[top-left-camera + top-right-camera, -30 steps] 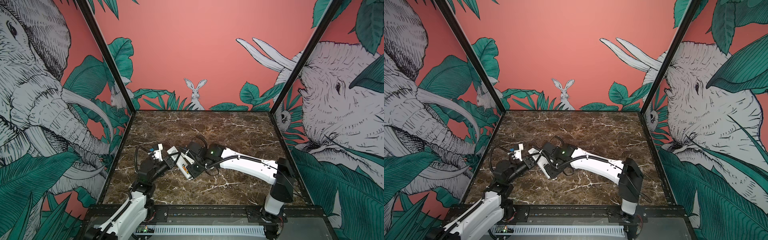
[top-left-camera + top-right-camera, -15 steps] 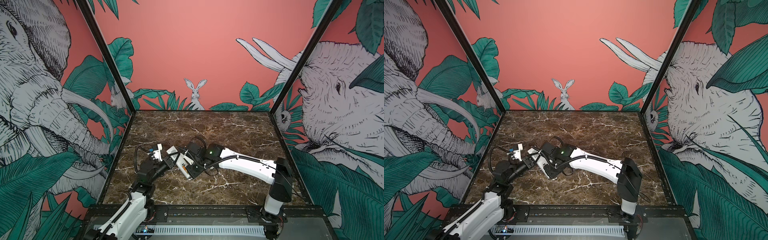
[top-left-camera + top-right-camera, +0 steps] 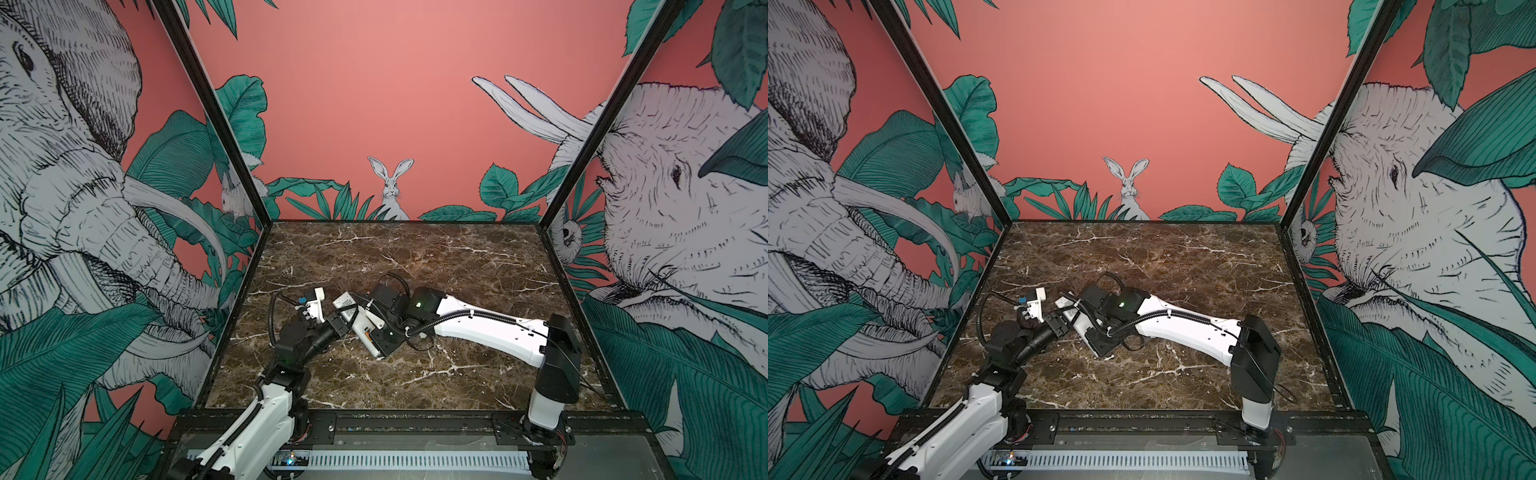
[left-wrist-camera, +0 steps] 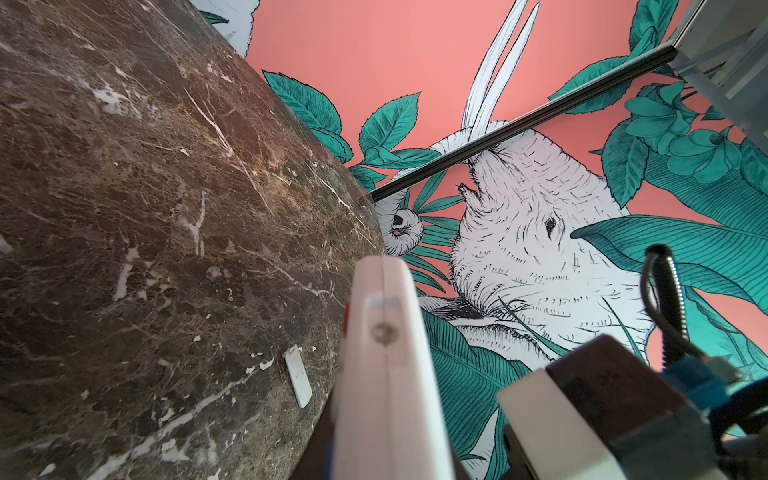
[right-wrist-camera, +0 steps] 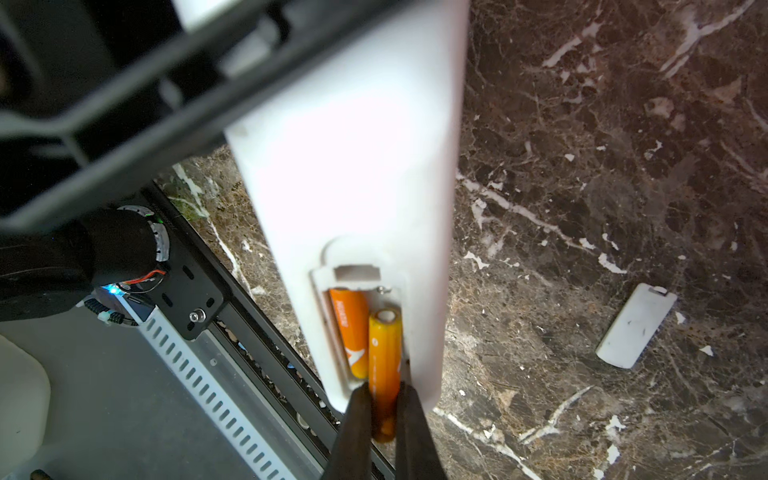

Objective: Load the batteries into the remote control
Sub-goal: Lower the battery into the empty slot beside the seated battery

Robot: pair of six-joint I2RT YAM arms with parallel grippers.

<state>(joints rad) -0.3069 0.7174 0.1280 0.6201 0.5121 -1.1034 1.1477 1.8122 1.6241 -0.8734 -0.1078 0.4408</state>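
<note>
The right arm (image 3: pixel 486 328) reaches low across the bench (image 3: pixel 457 270), and the right pincer (image 5: pixel 383 390) pinches one battery (image 5: pixel 385 353) by its end. The left pincer (image 3: pixel 340 323) is closed on the remote control (image 5: pixel 353 166) and holds it. This battery lies along the remote's length, partly in the open compartment, beside the other battery (image 5: pixel 348 328).

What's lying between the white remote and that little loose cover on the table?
Nothing: in the right wrist view only bare marble table separates the remote from the cover.
</note>
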